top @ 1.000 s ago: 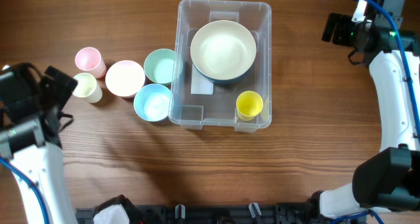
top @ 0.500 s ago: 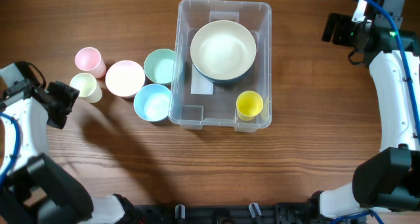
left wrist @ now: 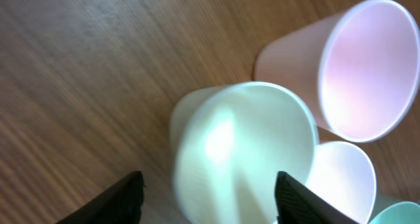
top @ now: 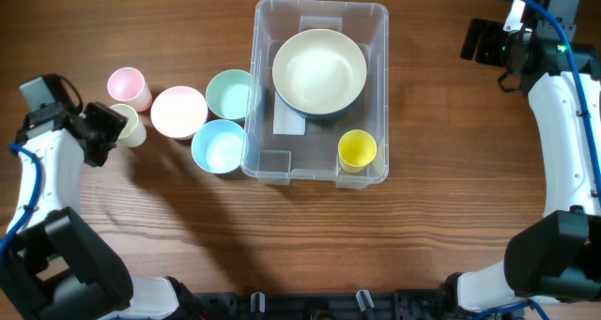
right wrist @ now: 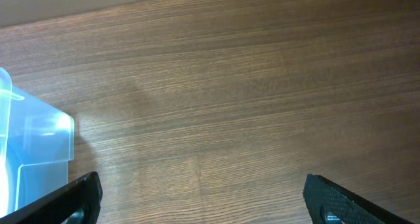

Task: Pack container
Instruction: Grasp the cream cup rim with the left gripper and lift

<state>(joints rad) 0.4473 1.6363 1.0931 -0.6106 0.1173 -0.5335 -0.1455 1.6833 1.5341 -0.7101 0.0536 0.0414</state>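
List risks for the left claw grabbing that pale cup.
Crowding: the pale cup sits close beside the pink cup and pink bowl, so the open left claw may clip a neighbour as it closes.
Space: the big bowl and yellow cup already fill much of the container; placing could get tight.

Look: container (top: 377,93), a big clear box, round corners, white label inside
Pose: upright, top open
Place: on the table (top: 432,236), middle, far side
Inside: bowl (top: 319,71), yellow cup (top: 357,149)
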